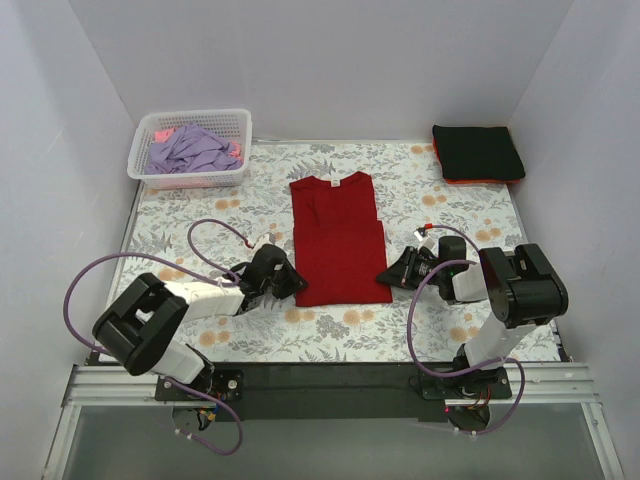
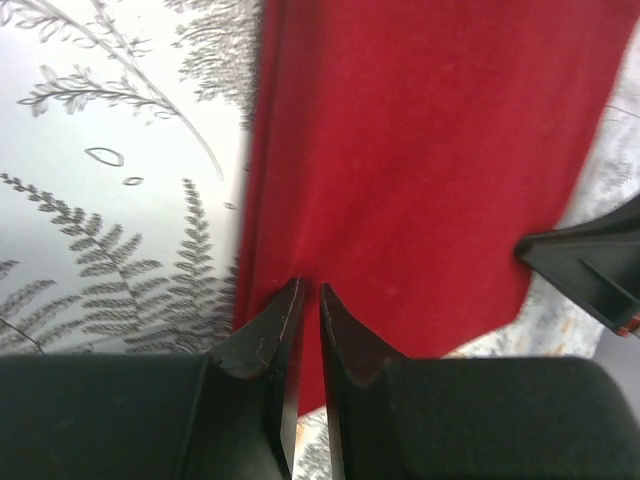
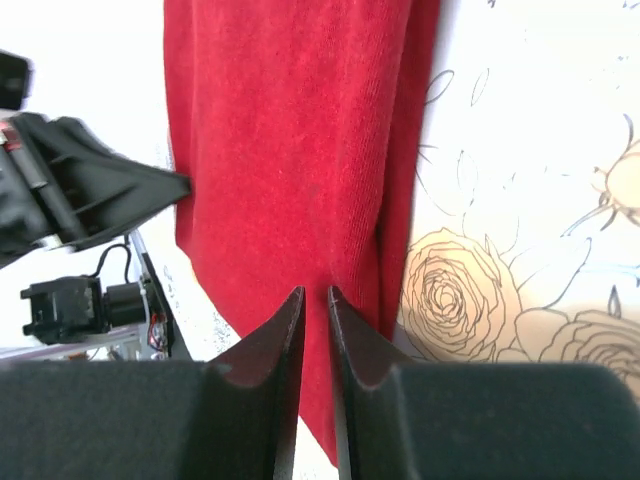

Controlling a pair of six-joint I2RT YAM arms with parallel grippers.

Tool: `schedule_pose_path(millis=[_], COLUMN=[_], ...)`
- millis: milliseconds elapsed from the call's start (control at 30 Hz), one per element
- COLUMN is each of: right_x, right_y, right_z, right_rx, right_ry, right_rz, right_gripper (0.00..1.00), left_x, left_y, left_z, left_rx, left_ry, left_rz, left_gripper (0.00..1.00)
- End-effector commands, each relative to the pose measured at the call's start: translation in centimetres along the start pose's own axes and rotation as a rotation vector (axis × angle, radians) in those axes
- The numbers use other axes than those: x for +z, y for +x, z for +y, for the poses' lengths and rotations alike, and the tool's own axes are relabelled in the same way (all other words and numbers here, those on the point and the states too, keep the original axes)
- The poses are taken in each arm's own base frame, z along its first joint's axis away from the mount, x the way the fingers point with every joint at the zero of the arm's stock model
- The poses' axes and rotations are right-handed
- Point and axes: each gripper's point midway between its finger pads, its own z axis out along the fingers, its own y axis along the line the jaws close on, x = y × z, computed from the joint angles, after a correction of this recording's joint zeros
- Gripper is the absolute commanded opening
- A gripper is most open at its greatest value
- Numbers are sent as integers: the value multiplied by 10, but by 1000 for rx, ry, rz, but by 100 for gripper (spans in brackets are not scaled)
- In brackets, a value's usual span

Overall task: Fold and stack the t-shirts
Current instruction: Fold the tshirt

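A deep-red t-shirt [image 1: 338, 235] lies flat on the floral cloth, sleeves folded in, its neck with a small white label at the far end. My left gripper [image 1: 290, 283] sits low at its near left corner, and my right gripper [image 1: 388, 275] sits low at its near right corner. In the left wrist view my left gripper [image 2: 310, 288] has its jaws nearly together, over the red fabric [image 2: 420, 150] by the side edge. In the right wrist view my right gripper [image 3: 315, 292] is over the red fabric [image 3: 290, 130] the same way.
A white lattice basket [image 1: 195, 113] at the far left holds lavender [image 1: 190, 150] and pink tees. A folded black tee [image 1: 478, 150] lies on an orange-red one at the far right. White walls enclose the table on three sides.
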Motion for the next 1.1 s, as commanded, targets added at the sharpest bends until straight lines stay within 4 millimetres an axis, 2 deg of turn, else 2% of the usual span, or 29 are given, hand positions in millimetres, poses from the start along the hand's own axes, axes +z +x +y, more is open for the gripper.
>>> schedule_pose_path(millis=[0, 67, 100, 167, 300, 333, 367, 400, 433, 467, 500, 533, 600, 667, 833, 1067], right_x=[2, -3, -6, -11, -25, -28, -30, -34, -43, -46, -52, -62, -70, -72, -74, -69], right_y=[-7, 0, -3, 6, 20, 17, 22, 10, 15, 14, 3, 3, -2, 2, 3, 5], right_z=[-15, -13, -5, 2, 10, 5, 6, 17, 5, 9, 20, 10, 19, 26, 26, 25], right_rx=[-15, -11, -26, -22, -72, -92, -118, -186, -171, -205, -245, -249, -280, -287, -328, -369], right_ry=[55, 48, 32, 23, 105, 164, 199, 216, 326, 355, 375, 468, 494, 478, 506, 522], right_rz=[-31, -23, -36, -20, 15, -5, 15, -20, -5, -11, -50, -62, -103, -103, -84, -55], right_gripper=[22, 22, 23, 24, 26, 27, 28, 31, 32, 36, 38, 41, 49, 58, 60, 60], left_x=[7, 2, -5, -15, -39, -44, -47, -54, -56, -60, -62, -63, -64, -61, -51, -36], left_y=[0, 6, 3, -3, -14, -16, -19, -17, -20, -15, -17, -17, -12, -7, 0, 9], left_z=[12, 19, 14, 6, 5, 6, 5, 7, 7, 8, 3, 3, 0, -2, 7, 9], left_rx=[7, 8, 24, 55, 140, 152, 163, 182, 201, 221, 226, 230, 248, 277, 323, 358], left_ry=[-43, -49, -32, -12, -94, -112, -136, -175, -191, -207, -202, -209, -209, -221, -313, -384], left_rz=[0, 15, 7, -7, -17, -17, -17, 0, -11, 5, -1, -4, 7, 25, 38, 42], left_gripper=[11, 12, 13, 17, 34, 37, 40, 42, 45, 46, 47, 48, 49, 50, 50, 45])
